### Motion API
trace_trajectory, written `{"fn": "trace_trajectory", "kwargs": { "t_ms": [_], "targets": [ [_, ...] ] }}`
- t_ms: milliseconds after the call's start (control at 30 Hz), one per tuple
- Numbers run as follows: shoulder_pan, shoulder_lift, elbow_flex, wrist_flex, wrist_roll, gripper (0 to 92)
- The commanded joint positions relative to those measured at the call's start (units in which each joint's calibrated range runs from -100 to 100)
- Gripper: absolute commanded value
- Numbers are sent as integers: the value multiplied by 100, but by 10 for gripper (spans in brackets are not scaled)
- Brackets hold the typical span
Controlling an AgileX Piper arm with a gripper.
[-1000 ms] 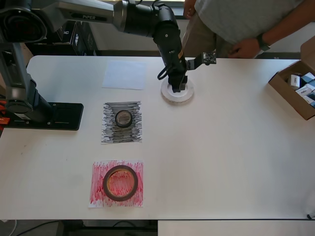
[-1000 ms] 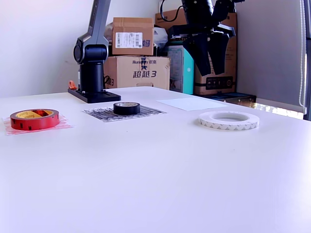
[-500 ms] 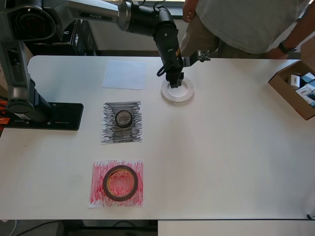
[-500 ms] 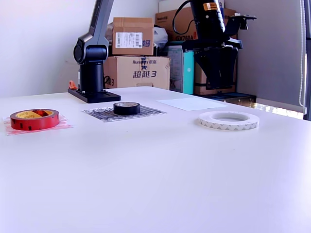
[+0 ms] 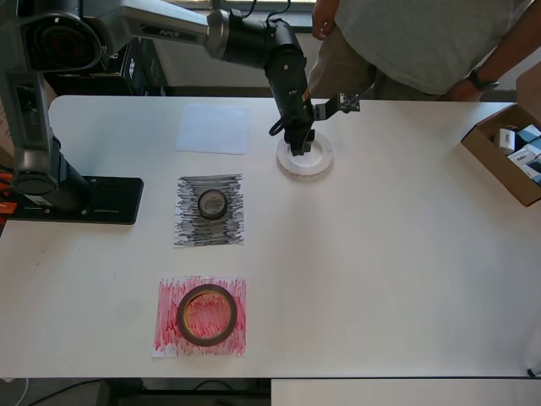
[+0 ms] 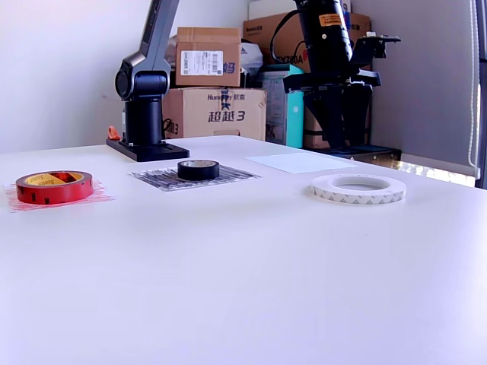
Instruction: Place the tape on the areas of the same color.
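Whitish tape roll [image 6: 358,188] beneath jaws

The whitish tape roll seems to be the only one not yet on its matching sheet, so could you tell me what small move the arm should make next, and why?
Probably lower the gripper straight down onto the whitish tape roll. In the exterior view its fingertips hang above the roll, not touching it, and the roll lies on bare table, apart from the white sheet. The red roll and black roll already sit on their sheets.
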Motion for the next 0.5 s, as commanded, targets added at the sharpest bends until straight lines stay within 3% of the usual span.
{"fn": "trace_trajectory", "kwargs": {
  "t_ms": [0, 467],
  "targets": [
    [-9, -30, -30, -53, 39, 414],
    [46, 250, -103, -62, 178, 414]
  ]
}}
